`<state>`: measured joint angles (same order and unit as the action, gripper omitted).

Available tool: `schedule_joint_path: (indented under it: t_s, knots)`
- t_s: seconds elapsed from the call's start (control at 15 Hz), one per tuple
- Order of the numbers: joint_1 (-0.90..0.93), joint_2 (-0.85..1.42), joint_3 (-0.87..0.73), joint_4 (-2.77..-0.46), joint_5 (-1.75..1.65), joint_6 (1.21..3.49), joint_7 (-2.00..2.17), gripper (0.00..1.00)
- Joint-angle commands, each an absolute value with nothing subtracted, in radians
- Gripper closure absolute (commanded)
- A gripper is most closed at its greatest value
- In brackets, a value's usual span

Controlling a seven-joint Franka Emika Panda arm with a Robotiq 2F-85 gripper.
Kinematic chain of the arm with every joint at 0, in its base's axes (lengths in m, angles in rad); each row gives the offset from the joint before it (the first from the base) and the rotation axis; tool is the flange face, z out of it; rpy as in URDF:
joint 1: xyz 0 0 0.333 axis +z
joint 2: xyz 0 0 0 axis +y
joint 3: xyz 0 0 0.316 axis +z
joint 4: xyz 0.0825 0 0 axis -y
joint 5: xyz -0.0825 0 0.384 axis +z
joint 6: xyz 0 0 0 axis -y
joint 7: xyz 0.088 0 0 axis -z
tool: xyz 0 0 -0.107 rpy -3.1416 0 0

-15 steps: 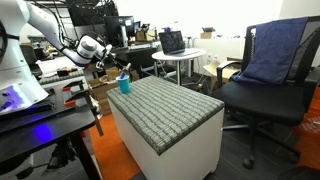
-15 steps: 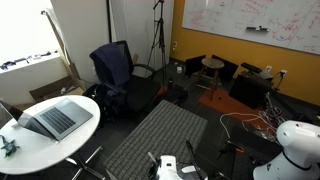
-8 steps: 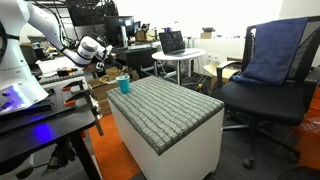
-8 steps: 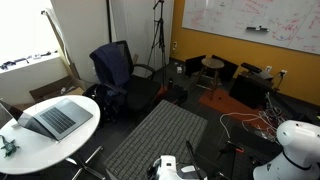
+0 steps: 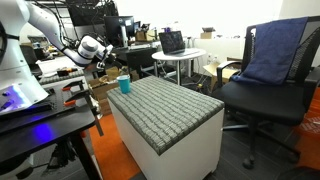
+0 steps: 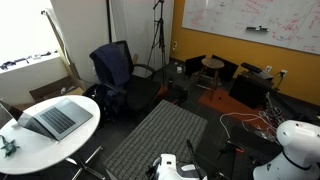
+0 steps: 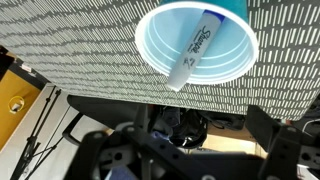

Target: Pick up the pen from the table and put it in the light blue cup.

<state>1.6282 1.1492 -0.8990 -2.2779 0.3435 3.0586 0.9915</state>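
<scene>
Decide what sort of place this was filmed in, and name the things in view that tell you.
Most likely a research lab or shared office: a written-on whiteboard on the wall, an open laptop on a round white table, and a swivel office chair.

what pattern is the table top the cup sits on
The table top is grey with fine pale stripes, like ribbed carpet. It shows best in the wrist view.

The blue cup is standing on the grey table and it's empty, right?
Not empty. The light blue cup does stand on the grey table, but the pen is inside it, with one end leaning out over the rim. The wrist view shows this.
</scene>
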Motion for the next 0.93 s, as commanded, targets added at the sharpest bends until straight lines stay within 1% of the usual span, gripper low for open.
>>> schedule_joint_path:
  t_s: [0.0, 0.67, 0.87]
  knots:
    - [1.646, 1.113, -0.931, -2.327, 0.358, 3.08, 1.003, 0.0]
    - [1.62, 0.983, -1.024, -2.421, 0.366, 3.127, 0.962, 0.0]
    - [1.572, 0.911, -1.038, -2.456, 0.367, 3.192, 0.93, 0.0]
